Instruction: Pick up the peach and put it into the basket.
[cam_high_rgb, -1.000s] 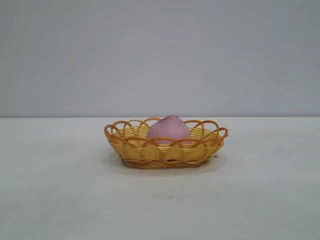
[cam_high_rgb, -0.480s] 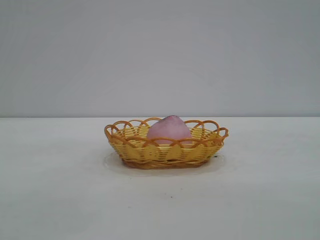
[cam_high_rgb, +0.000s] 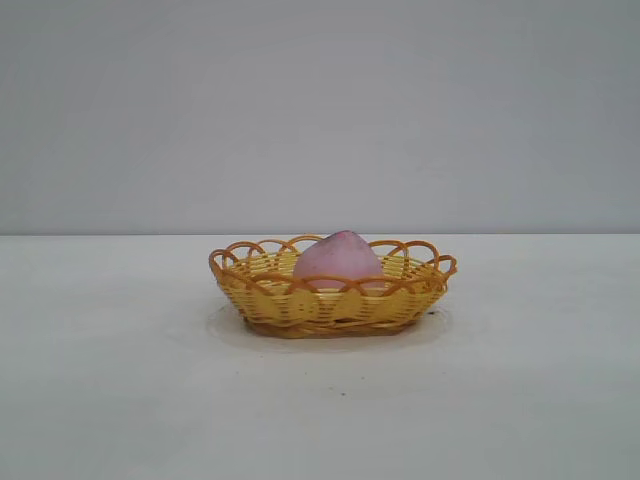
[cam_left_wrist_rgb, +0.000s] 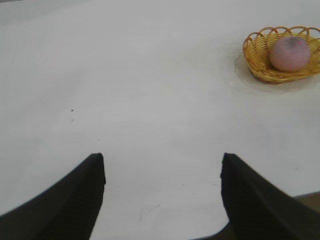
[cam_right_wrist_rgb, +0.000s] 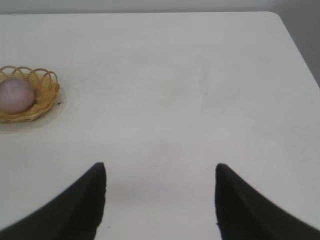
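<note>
The left gripper (cam_left_wrist_rgb: 162, 172) hangs over bare white table (cam_high_rgb: 120, 400), its dark fingers spread wide apart and empty. Well away from it, the matte pink rounded peach (cam_high_rgb: 338, 258) sits inside the shallow yellow-orange woven basket (cam_high_rgb: 300, 305). The right gripper (cam_right_wrist_rgb: 160, 180) hovers equally far off, fingers likewise parted, holding nothing.

From where I stand nothing can be read: the basket (cam_high_rgb: 331, 298), the peach (cam_high_rgb: 337, 258) inside it and the bench (cam_high_rgb: 120, 400) beneath carry no lettering, labels, numbers or signs.
</note>
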